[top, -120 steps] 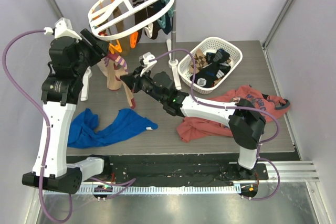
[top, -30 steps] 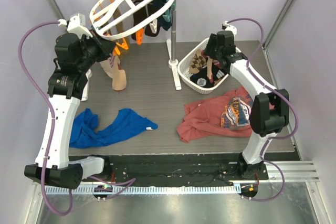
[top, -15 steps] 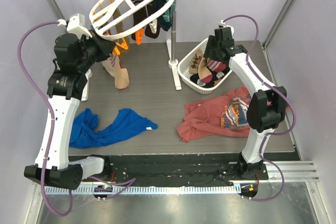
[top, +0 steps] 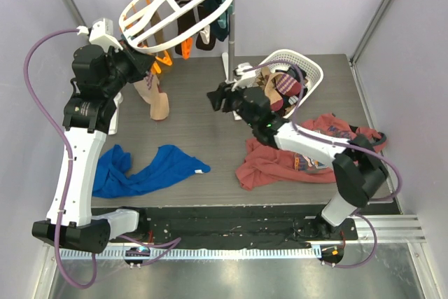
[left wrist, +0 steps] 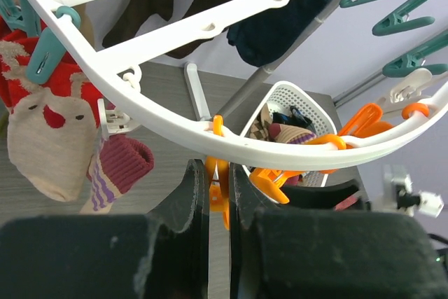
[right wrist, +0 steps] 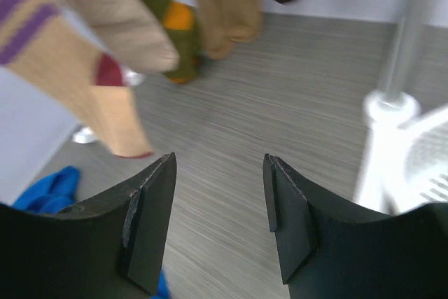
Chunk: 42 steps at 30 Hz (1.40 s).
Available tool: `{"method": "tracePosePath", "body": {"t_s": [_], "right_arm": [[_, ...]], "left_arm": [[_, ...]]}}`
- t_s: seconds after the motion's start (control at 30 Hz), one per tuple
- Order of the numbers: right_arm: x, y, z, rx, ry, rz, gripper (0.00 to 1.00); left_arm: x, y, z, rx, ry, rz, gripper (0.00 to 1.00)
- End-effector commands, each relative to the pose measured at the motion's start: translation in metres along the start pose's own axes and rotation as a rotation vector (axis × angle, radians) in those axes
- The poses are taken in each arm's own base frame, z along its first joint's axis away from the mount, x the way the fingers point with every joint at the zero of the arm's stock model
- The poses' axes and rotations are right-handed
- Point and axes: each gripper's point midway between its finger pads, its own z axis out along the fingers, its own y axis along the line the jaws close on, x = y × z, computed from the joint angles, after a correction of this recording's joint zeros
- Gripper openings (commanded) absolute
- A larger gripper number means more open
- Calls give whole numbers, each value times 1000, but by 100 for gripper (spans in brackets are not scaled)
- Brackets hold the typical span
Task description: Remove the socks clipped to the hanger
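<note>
Left jaws are pinched together on an orange plastic clip (left wrist: 218,197) under the white oval plastic ring hanger (left wrist: 168,118), where small mixed socks (left wrist: 49,134) hang clipped. Right jaws stand apart, empty, above the grey wood-grain surface (right wrist: 280,103), near the white lattice basket (top: 297,52).

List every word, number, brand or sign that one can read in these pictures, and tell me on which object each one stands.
No text can be read.
Red shirt: it has a printed patch that may hold letters, but it is too small and crumpled to read.
Hanger, orange clip, socks, basket: no words or numbers show.
</note>
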Motion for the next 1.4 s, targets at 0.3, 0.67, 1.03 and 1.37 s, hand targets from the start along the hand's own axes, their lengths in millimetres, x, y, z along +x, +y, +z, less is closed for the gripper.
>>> {"method": "tracePosePath", "body": {"t_s": [0.3, 0.67, 1.03, 1.37], "right_arm": [[-16, 168, 58, -272, -296, -26, 60], [13, 190, 103, -146, -316, -106, 61], [8, 179, 125, -14, -299, -143, 6], [-38, 212, 82, -213, -324, -73, 1]], "left_arm": [[-7, -18, -1, 78, -13, -63, 9], [-7, -21, -1, 83, -1, -97, 9], [-11, -24, -7, 82, -8, -108, 10], [-37, 3, -34, -120, -78, -18, 57]]}}
